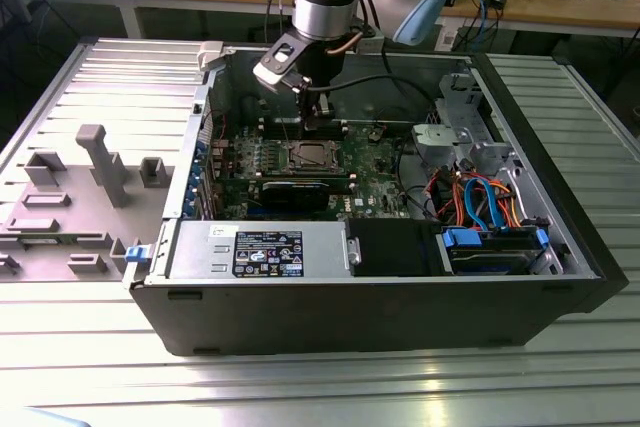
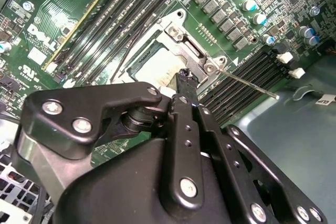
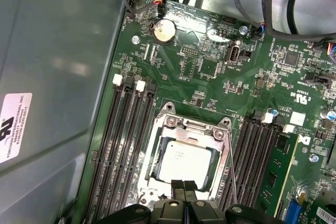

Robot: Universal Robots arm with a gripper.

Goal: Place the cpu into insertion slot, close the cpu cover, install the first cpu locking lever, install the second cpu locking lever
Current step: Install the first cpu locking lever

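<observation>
**CPU seated and cover down; levers look unfinished**

The cpu (image 3: 184,163) lies flat inside the insertion slot (image 1: 308,156), its pale metal face showing through the big cut-out of the cpu cover (image 3: 191,128). The cover appears lowered onto the slot, framing the chip on all sides. By that evidence the first two steps are done.

The levers are less settled. One thin wire lever (image 2: 247,83) leaves a corner of the slot and reaches out over the neighbouring memory slots (image 3: 126,145), its free end away from the slot. I judge that it is not latched. In the second wrist view a second thin dark rod (image 2: 137,45) runs along the opposite edge of the slot; whether it is hooked down I cannot tell.

The pincer (image 3: 185,188) hangs directly over the slot's edge, its tip just above the cover beside the chip. In the first wrist view its two fingertips (image 3: 178,187) are clenched together with nothing between them. In the exterior view the arm reaches down into the open computer case (image 1: 350,297), which sits on the table (image 1: 300,387), and the pincer is just above the slot.
</observation>
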